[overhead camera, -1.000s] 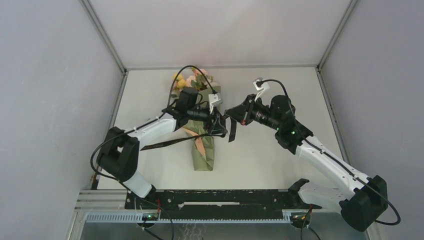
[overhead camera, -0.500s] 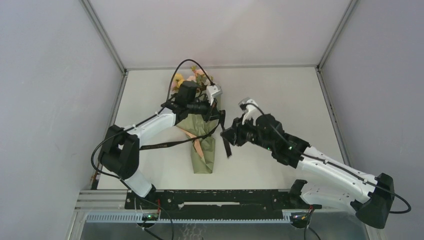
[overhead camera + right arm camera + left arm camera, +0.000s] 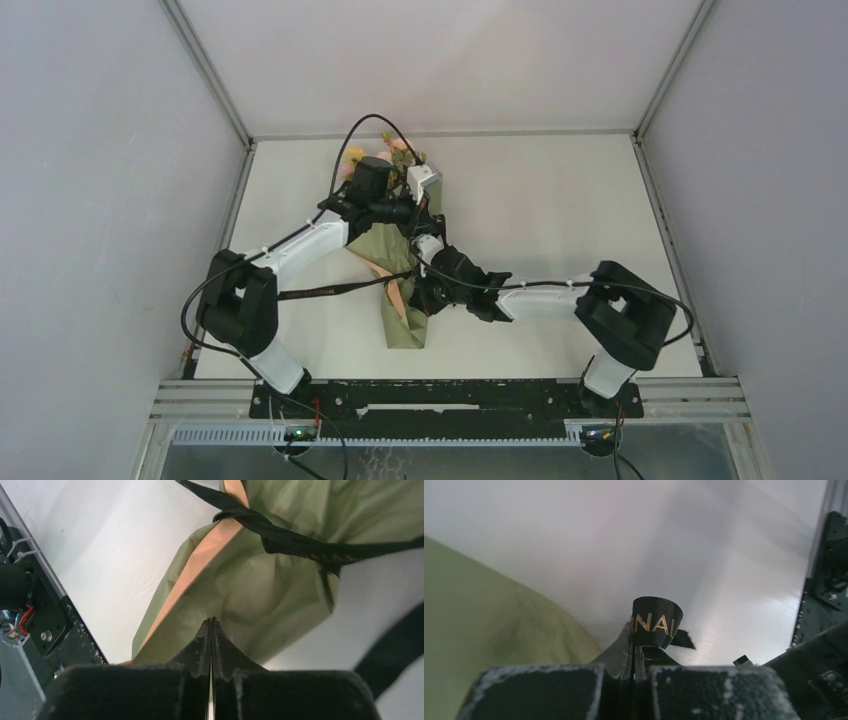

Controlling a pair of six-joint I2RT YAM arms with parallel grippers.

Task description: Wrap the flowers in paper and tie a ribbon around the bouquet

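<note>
The bouquet lies mid-table, with the flowers (image 3: 388,152) at the far end and the olive paper (image 3: 405,322) cone pointing near, its peach lining (image 3: 200,555) showing. The black ribbon (image 3: 320,291) crosses the cone and trails off to the left. It is knotted over the paper (image 3: 240,517). My left gripper (image 3: 424,222) hovers by the cone's right edge, shut on a gold-lettered ribbon loop (image 3: 656,622). My right gripper (image 3: 424,292) is shut, its tips (image 3: 210,622) just over the lower cone with nothing visible between them.
Grey enclosure walls ring the white table. A black rail (image 3: 450,395) runs along the near edge and also shows in the right wrist view (image 3: 55,625). The left arm's cable (image 3: 375,125) arches above the flowers. A blurred black strip (image 3: 395,650) passes close to the right wrist camera.
My right arm swung left and down from beside the bouquet onto the lower cone, letting go of the ribbon end. My left gripper closed on the ribbon and drew back toward the flowers.
</note>
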